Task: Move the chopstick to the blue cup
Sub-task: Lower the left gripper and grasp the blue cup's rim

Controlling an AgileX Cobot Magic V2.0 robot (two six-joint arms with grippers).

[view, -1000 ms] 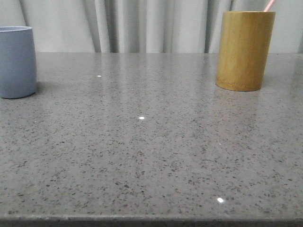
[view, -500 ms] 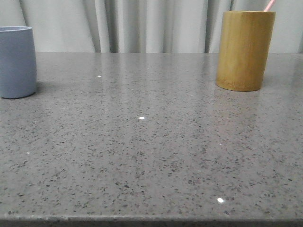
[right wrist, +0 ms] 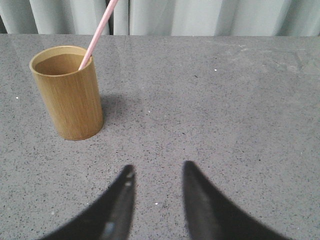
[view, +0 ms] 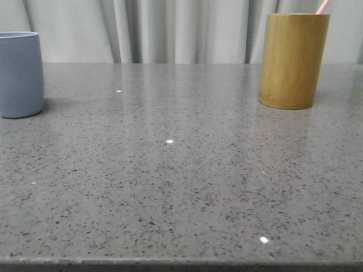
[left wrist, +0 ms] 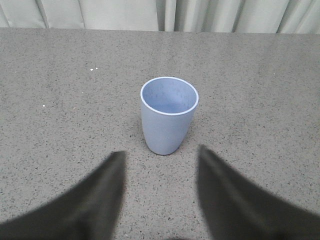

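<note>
Chopstick (right wrist: pixel 98 32): standing in the bamboo cup (right wrist: pixel 67 93) at the table's (view: pixel 170 170) far right, long axis near upright, top leaning away from the rim.

Right gripper (right wrist: pixel 155 200): hovering near the bamboo cup, fingers parted, holding nothing. The chopstick is standing ahead of it and off to one side; this arm is the nearer one and is likely making the pick.

Blue cup (left wrist: pixel 168 115): sitting upright and empty at the far left, well apart from the bamboo cup.

Left gripper (left wrist: pixel 160 197): facing the blue cup, spread wide, carrying nothing.
</note>
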